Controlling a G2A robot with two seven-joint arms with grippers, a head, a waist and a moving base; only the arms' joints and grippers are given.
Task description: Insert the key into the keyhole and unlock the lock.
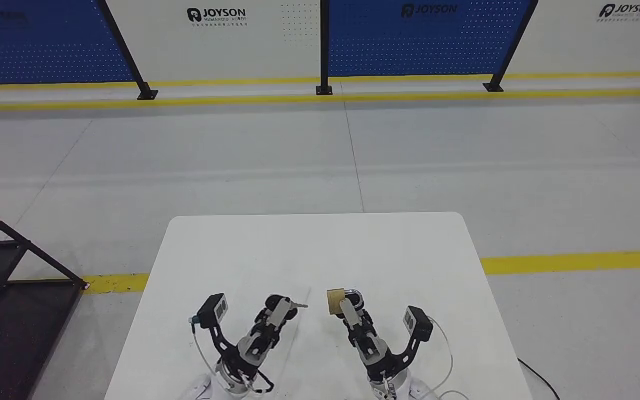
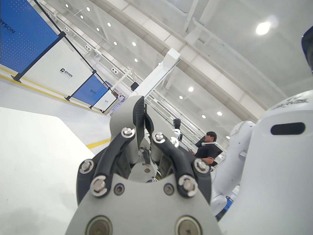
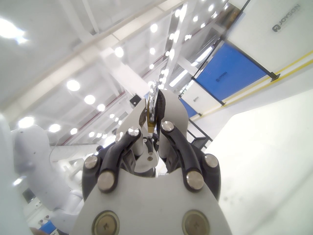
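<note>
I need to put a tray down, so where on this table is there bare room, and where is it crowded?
Bare: the table's whole far half, and the strips along both side edges. Crowded: the near middle, where the left fingers with the key and the right fingers with the lock sit close together.

At lower centre, a narrow gap separates the key (image 1: 297, 300) in the left pincer (image 1: 289, 304) from the padlock (image 1: 336, 298) in the right pincer (image 1: 350, 303).
</note>
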